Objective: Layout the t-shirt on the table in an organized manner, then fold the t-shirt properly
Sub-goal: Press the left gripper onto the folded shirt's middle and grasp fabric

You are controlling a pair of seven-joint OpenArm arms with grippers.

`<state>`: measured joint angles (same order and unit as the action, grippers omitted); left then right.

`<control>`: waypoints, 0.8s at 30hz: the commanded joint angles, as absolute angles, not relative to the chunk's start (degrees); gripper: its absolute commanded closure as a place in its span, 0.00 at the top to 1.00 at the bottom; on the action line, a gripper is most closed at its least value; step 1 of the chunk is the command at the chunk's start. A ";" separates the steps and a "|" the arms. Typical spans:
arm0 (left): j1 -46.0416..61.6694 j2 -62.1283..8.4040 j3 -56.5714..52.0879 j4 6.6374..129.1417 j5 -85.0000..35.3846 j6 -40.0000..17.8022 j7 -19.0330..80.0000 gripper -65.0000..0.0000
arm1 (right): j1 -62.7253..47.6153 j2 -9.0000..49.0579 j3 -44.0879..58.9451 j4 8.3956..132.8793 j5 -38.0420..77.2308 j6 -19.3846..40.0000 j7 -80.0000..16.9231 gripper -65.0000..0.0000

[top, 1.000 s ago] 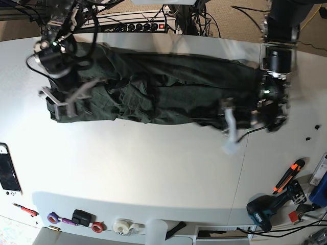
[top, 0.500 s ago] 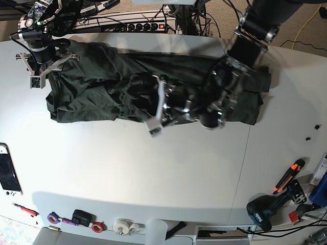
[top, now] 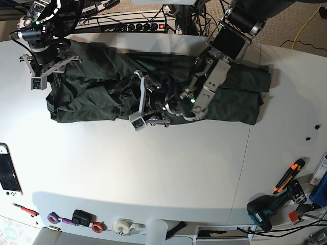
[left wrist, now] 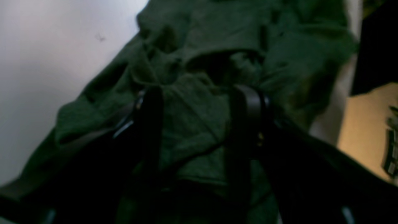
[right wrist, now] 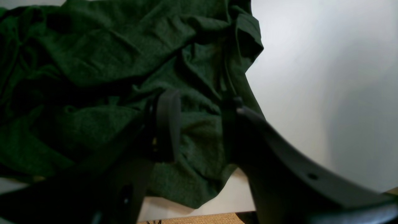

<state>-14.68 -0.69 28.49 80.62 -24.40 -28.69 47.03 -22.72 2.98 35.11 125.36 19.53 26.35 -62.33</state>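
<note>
We see the t-shirt [top: 153,92] stretched, rumpled, across the far half of the bench [top: 168,173]. Our left end effector [top: 140,99] gapes over the shirt's middle; our right end effector [top: 43,69] stands parted at its left end.

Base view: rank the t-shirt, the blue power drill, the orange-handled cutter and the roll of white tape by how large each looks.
Largest to smallest as they appear:
1. t-shirt, by far the largest, spread across the table.
2. blue power drill.
3. orange-handled cutter.
4. roll of white tape.
The cutter and tape look close in size, so their order is unsure.
</note>
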 commanded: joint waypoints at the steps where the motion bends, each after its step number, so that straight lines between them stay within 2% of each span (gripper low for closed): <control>1: -15.90 -0.19 29.54 81.60 -24.51 -28.12 45.06 0.54 | -22.72 3.49 35.31 126.26 19.92 26.41 -60.82 0.34; 6: -15.94 -0.14 35.48 81.60 -21.17 -24.36 44.73 0.50 | -22.72 3.49 35.31 126.28 19.92 26.39 -60.84 0.34; 10: -16.08 -0.03 37.28 81.60 -21.21 -23.49 43.94 0.21 | -22.72 3.49 35.31 126.28 19.92 26.39 -60.84 0.34; 11: -16.10 -0.01 37.28 81.60 -21.21 -23.73 43.88 0.18 | -22.72 3.49 35.31 126.28 19.92 26.39 -60.84 0.34; 18: -16.36 -0.03 37.23 81.60 -21.21 -23.99 44.10 0.16 | -22.70 3.49 35.31 126.26 19.92 26.39 -60.82 0.34; 20: -16.36 -0.05 37.21 81.60 -21.21 -23.99 44.10 0.02 | -22.72 3.49 35.31 126.26 19.92 26.39 -60.82 0.34; 24: -16.51 -0.03 37.21 81.62 -21.21 -24.01 43.88 0.00 | -22.72 3.49 35.31 126.26 19.92 26.39 -60.84 0.34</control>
<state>-15.11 -0.80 37.39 80.62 -20.43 -23.77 45.32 -22.72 2.98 35.09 125.36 19.53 26.52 -62.33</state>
